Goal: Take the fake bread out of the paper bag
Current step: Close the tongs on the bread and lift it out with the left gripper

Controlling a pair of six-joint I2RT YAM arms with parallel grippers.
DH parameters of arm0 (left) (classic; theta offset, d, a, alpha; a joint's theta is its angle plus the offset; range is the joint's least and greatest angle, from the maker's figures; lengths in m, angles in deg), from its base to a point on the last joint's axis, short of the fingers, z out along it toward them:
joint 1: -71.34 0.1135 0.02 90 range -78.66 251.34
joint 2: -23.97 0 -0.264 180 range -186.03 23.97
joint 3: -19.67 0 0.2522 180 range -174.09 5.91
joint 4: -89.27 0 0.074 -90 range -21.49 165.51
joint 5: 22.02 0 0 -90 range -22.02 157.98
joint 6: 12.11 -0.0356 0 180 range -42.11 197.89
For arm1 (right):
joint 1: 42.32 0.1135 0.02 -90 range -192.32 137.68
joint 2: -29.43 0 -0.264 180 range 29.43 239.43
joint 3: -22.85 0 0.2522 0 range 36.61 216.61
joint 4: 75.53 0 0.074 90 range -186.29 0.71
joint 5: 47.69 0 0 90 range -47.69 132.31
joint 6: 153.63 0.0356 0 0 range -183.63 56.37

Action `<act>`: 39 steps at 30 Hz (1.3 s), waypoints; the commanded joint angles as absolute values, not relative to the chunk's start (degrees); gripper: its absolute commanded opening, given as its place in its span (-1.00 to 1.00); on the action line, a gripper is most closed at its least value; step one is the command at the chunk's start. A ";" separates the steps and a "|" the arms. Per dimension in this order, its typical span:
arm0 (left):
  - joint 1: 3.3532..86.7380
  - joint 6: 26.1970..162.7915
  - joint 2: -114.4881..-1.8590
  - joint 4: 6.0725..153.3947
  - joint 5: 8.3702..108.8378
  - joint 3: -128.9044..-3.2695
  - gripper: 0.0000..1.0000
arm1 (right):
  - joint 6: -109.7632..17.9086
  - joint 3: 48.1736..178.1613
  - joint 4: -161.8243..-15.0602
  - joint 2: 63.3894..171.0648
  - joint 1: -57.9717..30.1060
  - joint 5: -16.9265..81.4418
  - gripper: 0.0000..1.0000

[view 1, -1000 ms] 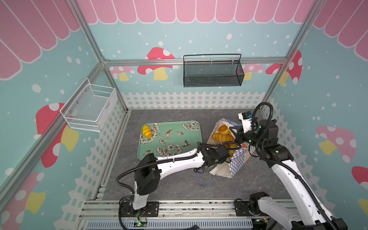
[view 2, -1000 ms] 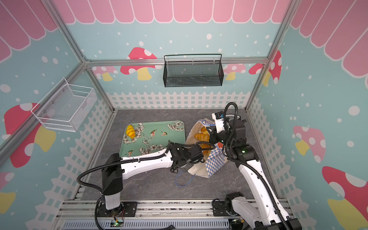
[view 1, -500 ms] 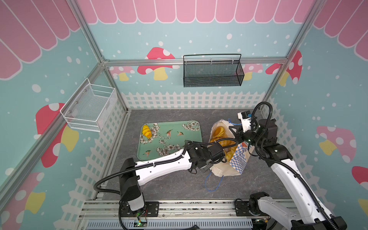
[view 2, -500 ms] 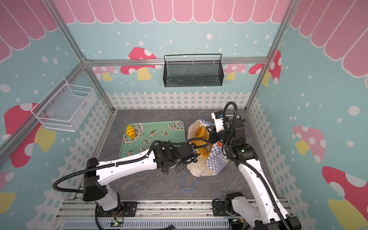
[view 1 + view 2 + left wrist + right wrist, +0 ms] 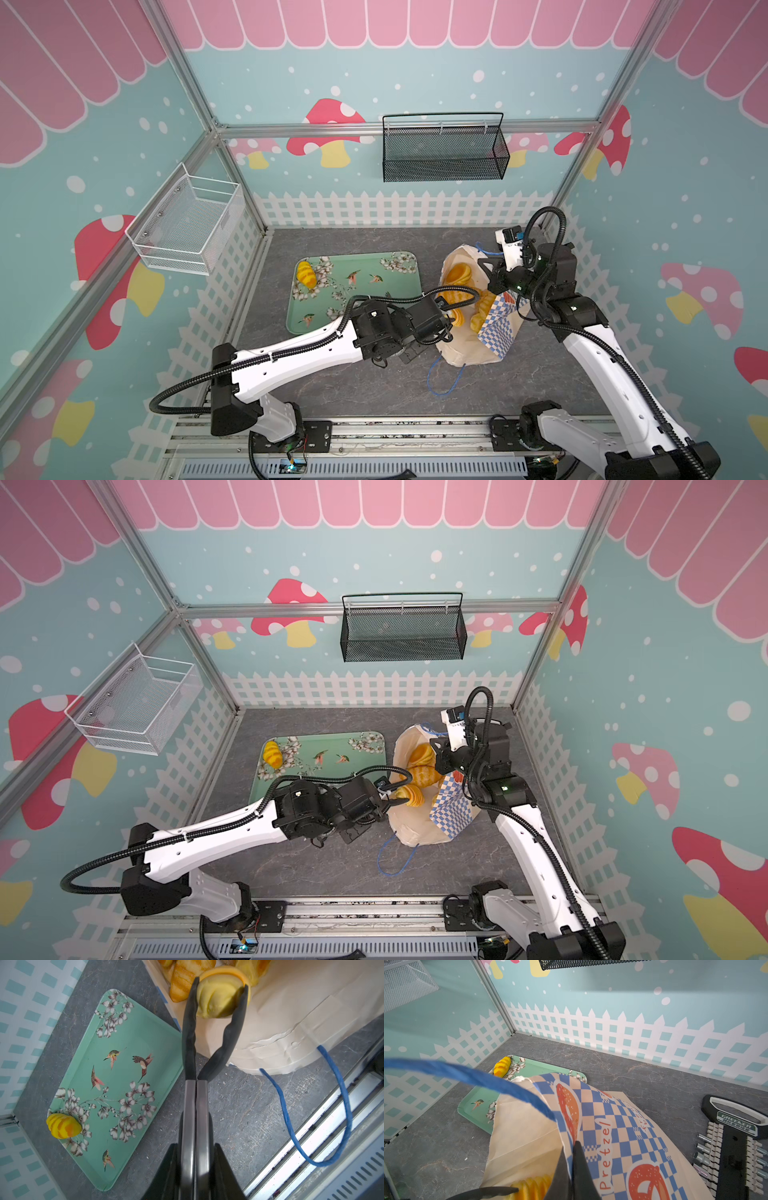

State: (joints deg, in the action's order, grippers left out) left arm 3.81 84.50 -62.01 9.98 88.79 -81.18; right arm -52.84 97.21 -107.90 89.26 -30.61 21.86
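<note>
While the paper bag (image 5: pixel 462 350) is pinched by the right gripper (image 5: pixel 572 1147), golden ridged loaves (image 5: pixel 422 775) are seen inside. A pale bun (image 5: pixel 218 999) is clamped in the left gripper (image 5: pixel 221 984).

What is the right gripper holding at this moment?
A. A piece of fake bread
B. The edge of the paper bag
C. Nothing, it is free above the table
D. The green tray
B: in the right wrist view the right gripper has its jaws closed on the checkered edge of the paper bag, while the bread piece is held by the left gripper.
</note>
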 commanded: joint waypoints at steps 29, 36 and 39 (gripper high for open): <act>3.59 79.92 -51.37 11.22 91.79 -89.41 -1.00 | -52.46 99.76 -106.87 91.38 -30.35 21.69 -1.00; 4.39 79.58 -47.79 10.90 92.89 -91.67 -1.00 | -52.33 99.88 -107.10 91.94 -30.33 22.20 -1.00; 6.87 80.75 -46.60 9.52 91.25 -93.32 -1.00 | -52.31 100.07 -107.11 92.31 -30.36 22.23 -1.00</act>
